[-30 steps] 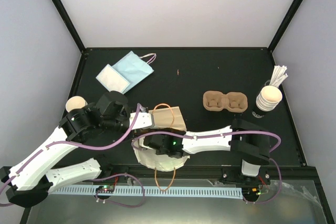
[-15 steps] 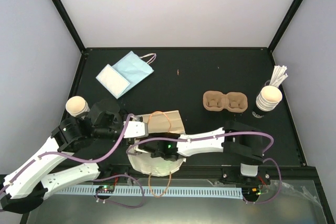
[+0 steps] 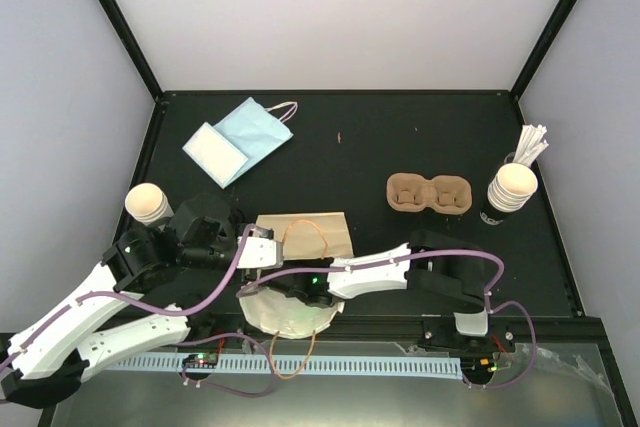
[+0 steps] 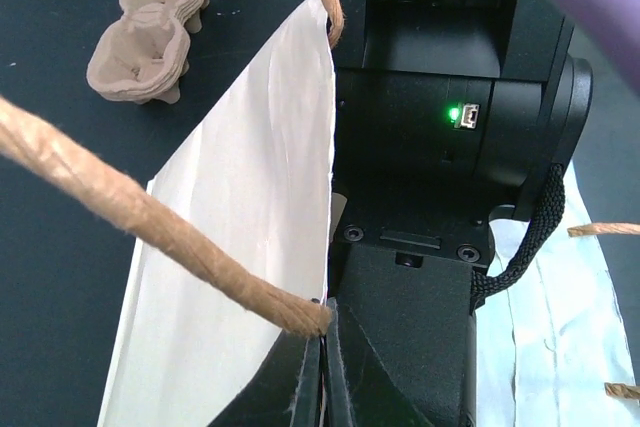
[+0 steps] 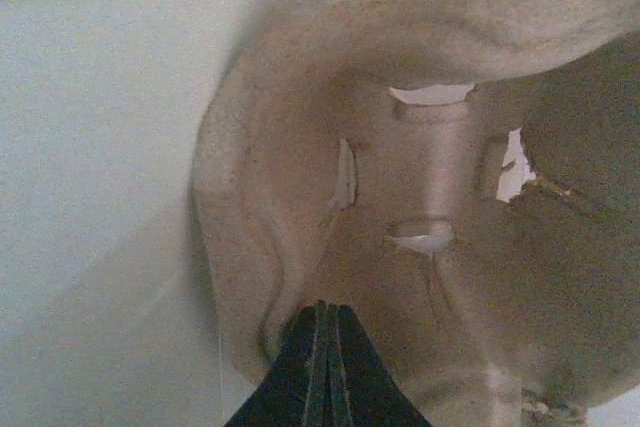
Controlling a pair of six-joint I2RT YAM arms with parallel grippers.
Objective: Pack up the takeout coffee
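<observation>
Left gripper [image 4: 322,352] clamps the rim of the paper bag [image 4: 230,207], my right gripper [image 5: 320,319] closed inside it; opposed pulls could tear it.

Probably a robotics lab test cell: plain white walls [image 3: 340,17], black frame struts [image 3: 115,22], black tabletop [image 3: 400,137], slotted cable duct [image 3: 380,364].

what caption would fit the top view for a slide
Left arm and right arm meet at the paper bag; cup stacks and pulp carrier sit outside it
</observation>
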